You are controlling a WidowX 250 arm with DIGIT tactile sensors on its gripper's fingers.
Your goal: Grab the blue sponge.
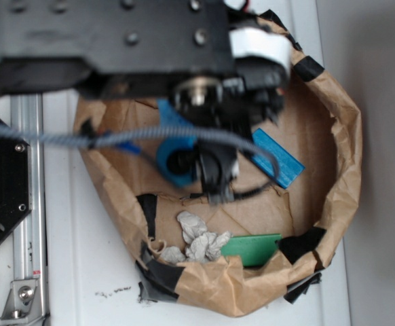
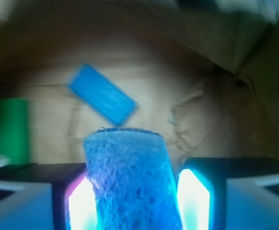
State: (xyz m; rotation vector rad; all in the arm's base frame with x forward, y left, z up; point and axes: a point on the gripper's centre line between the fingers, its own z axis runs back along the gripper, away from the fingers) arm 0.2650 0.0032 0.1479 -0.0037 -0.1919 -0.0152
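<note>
Exterior: arm over brown paper bag (image 1: 340, 136) on white surface (image 1: 82, 272). Blue block (image 1: 279, 157) right of hand (image 1: 214, 180), green block (image 1: 252, 248) and crumpled paper (image 1: 197, 241) near edge. Hand grip hidden here.

Wrist: blue sponge (image 2: 130, 182) upright between fingers (image 2: 193, 199), hand closed on it. Blue block far, green block left.

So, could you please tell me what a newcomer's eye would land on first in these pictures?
In the wrist view, the light-blue porous foam sponge fills the foreground, upright between the gripper fingers. Behind it, a deeper-blue hard rectangular block lies on the brown paper. From outside, the black robot arm looms over a crumpled brown paper bag, with a flat green piece near its lower rim.
</note>
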